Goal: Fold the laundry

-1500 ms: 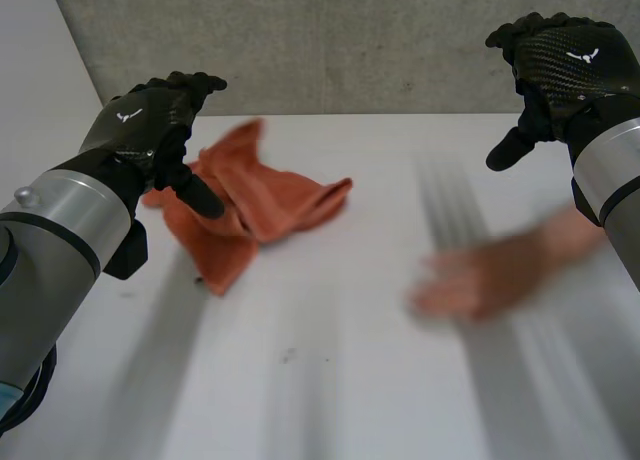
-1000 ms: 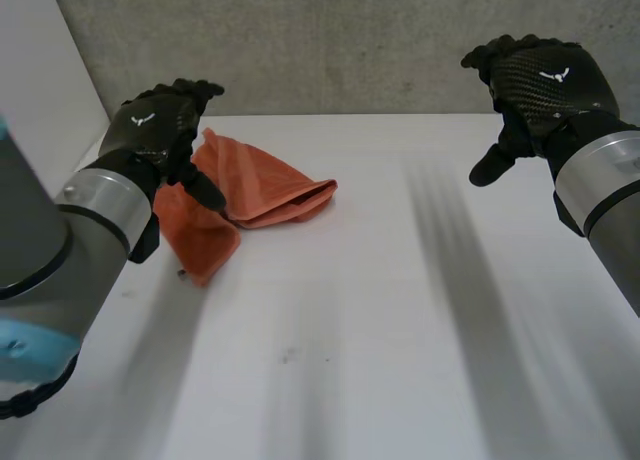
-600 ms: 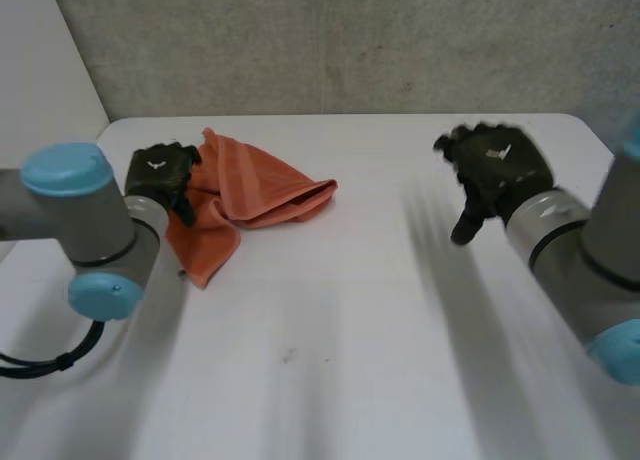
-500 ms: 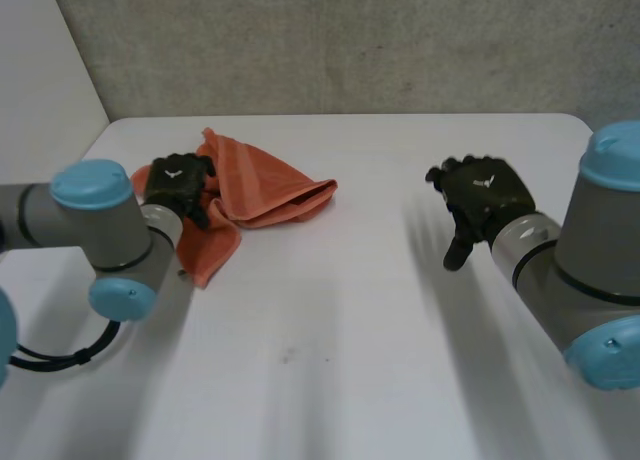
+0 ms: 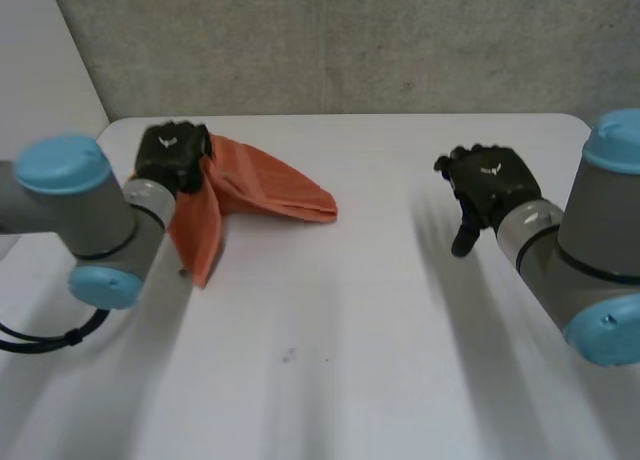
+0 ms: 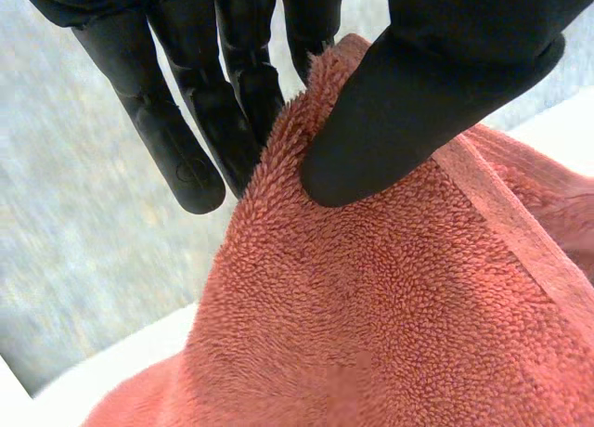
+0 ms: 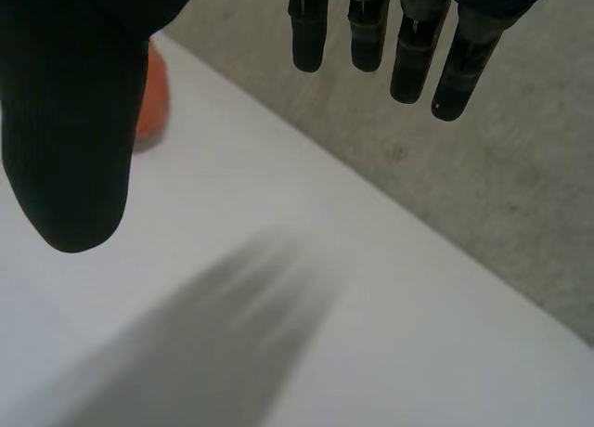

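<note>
An orange terry towel [image 5: 265,190] lies crumpled at the table's far left, one part raised off the surface. My left hand [image 5: 172,155] pinches its upper edge; in the left wrist view the thumb [image 6: 436,84] presses the towel [image 6: 390,325] against the fingers [image 6: 186,121]. My right hand [image 5: 488,185] hovers over the table's right side, fingers [image 7: 399,37] straight and apart from the thumb [image 7: 74,121], holding nothing. A bit of the towel [image 7: 150,97] peeks out beside that thumb.
The white table [image 5: 350,330] stretches bare in front and between the arms. A grey concrete wall [image 5: 350,40] rises behind its far edge. A white wall stands at the left.
My left hand came down onto the towel, closed on its edge and lifted it a little. My right hand dropped lower over the table's right side, still open. The person's hand is gone.
</note>
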### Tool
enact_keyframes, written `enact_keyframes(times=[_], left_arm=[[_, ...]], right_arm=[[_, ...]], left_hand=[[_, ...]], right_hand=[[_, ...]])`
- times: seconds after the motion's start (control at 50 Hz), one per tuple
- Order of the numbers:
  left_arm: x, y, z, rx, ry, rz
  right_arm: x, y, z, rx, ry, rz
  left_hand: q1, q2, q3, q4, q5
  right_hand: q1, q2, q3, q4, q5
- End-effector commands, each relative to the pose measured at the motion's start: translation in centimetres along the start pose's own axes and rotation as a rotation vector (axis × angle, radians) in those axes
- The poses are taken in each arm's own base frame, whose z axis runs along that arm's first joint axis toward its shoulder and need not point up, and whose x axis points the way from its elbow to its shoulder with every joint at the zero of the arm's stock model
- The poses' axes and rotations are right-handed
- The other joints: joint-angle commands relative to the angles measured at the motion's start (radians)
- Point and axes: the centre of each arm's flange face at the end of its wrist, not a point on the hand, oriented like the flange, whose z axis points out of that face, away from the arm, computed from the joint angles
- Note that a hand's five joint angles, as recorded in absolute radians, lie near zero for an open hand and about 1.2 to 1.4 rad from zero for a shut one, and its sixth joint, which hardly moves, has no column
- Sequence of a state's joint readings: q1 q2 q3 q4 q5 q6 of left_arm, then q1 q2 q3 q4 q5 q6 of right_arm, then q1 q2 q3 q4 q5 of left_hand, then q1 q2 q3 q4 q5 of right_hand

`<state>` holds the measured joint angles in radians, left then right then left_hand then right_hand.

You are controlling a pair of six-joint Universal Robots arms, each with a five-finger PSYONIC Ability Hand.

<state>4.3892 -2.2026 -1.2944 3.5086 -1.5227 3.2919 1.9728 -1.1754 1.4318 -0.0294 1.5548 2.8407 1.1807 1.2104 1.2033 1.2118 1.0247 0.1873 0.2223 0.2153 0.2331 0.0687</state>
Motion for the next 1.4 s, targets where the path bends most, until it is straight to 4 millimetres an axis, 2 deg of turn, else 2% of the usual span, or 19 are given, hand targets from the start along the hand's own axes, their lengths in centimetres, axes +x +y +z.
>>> enact_keyframes(times=[0.02,0.12,0.3,0.5,0.64,0.68,0.7,0.74,0.76,0.78,0.8,0.9,0.94,1.0,1.04,1.14,1.26,1.32,1.4], left_arm=[[0.5,-6.0,-4.6,0.090,0.025,0.009],[1.2,-9.8,-7.6,0.173,0.048,0.018],[1.3,-10.5,-10.2,0.112,0.066,0.020],[1.5,-13.7,-15.0,0.122,0.091,0.014],[1.3,-16.4,-16.8,0.219,0.103,0.013],[1.3,-17.0,-17.1,0.240,0.113,0.012],[1.3,-17.5,-17.3,0.258,0.120,0.009],[1.3,-17.8,-17.4,0.269,0.128,0.005],[1.3,-18.2,-17.4,0.281,0.135,-0.003],[1.3,-18.2,-17.4,0.281,0.135,-0.003],[1.2,-18.5,-17.4,0.293,0.135,-0.015],[0.8,-19.3,-17.1,0.318,0.126,-0.046],[0.7,-19.3,-16.9,0.319,0.127,-0.053],[0.1,-19.4,-16.3,0.332,0.106,-0.050],[-0.7,-19.3,-15.2,0.353,0.076,-0.043],[-1.6,-17.4,-12.5,0.325,0.043,-0.044],[-0.9,-15.0,-10.9,0.271,0.065,-0.054],[0.0,-12.7,-9.9,0.202,0.091,-0.063],[2.0,-8.6,-8.6,0.086,0.143,-0.065]], right_arm=[[-1.0,-2.5,1.5,0.096,-0.076,0.070],[-5.7,-4.3,0.1,0.156,-0.266,0.167],[-9.4,-5.1,-0.3,0.146,-0.400,0.417],[-14.4,-1.8,3.6,0.088,-0.495,0.430],[-17.6,0.9,3.8,0.032,-0.633,0.416],[-18.2,1.1,3.7,0.028,-0.652,0.412],[-18.3,1.2,3.7,0.027,-0.652,0.413],[-18.2,0.9,3.8,0.040,-0.642,0.413],[-17.9,0.4,4.0,0.058,-0.625,0.412],[-17.9,0.4,4.0,0.058,-0.625,0.412],[-17.4,-0.4,4.3,0.084,-0.591,0.414],[-14.2,-3.6,4.4,0.171,-0.428,0.398],[-10.3,-5.8,4.2,0.230,-0.304,0.357],[-8.3,-6.7,3.9,0.253,-0.250,0.335],[-4.7,-9.0,2.3,0.319,-0.169,0.282],[-1.0,-11.7,-1.2,0.381,-0.072,0.171],[1.1,-11.4,-5.4,0.359,0.012,-0.013],[1.0,-10.7,-6.0,0.334,0.014,-0.047],[-0.7,-7.1,-6.9,0.192,-0.050,-0.105]], left_hand=[[0.216,0.186,0.193,0.184,0.197],[0.216,0.186,0.193,0.184,0.197],[0.216,0.186,0.193,0.184,0.197],[0.216,0.186,0.193,0.184,0.197],[0.216,0.186,0.193,0.184,0.197],[0.216,0.186,0.193,0.184,0.197],[0.216,0.186,0.193,0.184,0.197],[0.216,0.186,0.193,0.184,0.197],[0.216,0.186,0.193,0.184,0.197],[0.216,0.186,0.193,0.184,0.197],[0.216,0.186,0.193,0.184,0.197],[0.216,0.186,0.193,0.184,0.197],[0.216,0.186,0.193,0.184,0.197],[0.216,0.186,0.193,0.184,0.197],[0.216,0.186,0.193,0.184,0.197],[0.216,0.186,0.193,0.184,0.197],[0.216,0.186,0.193,0.184,0.197],[0.216,0.186,0.193,0.184,0.197],[0.216,0.186,0.193,0.184,0.197]], right_hand=[[-0.013,-0.048,-0.041,-0.059,-0.069],[-0.013,-0.048,-0.041,-0.059,-0.069],[-0.013,-0.048,-0.041,-0.059,-0.069],[-0.013,-0.048,-0.041,-0.059,-0.069],[-0.013,-0.048,-0.041,-0.059,-0.069],[0.086,0.051,0.058,0.040,0.030],[0.338,0.303,0.310,0.293,0.282],[0.579,0.544,0.551,0.533,0.523],[0.864,0.829,0.836,0.818,0.808],[0.867,0.832,0.838,0.821,0.811],[1.206,1.171,1.178,1.160,1.150],[1.209,1.174,1.181,1.163,1.153],[1.209,1.174,1.181,1.163,1.153],[1.209,1.174,1.181,1.163,1.153],[1.209,1.174,1.181,1.163,1.153],[1.209,1.174,1.181,1.163,1.153],[1.209,1.174,1.181,1.163,1.153],[1.209,1.174,1.181,1.163,1.153],[1.209,1.174,1.181,1.163,1.153]])
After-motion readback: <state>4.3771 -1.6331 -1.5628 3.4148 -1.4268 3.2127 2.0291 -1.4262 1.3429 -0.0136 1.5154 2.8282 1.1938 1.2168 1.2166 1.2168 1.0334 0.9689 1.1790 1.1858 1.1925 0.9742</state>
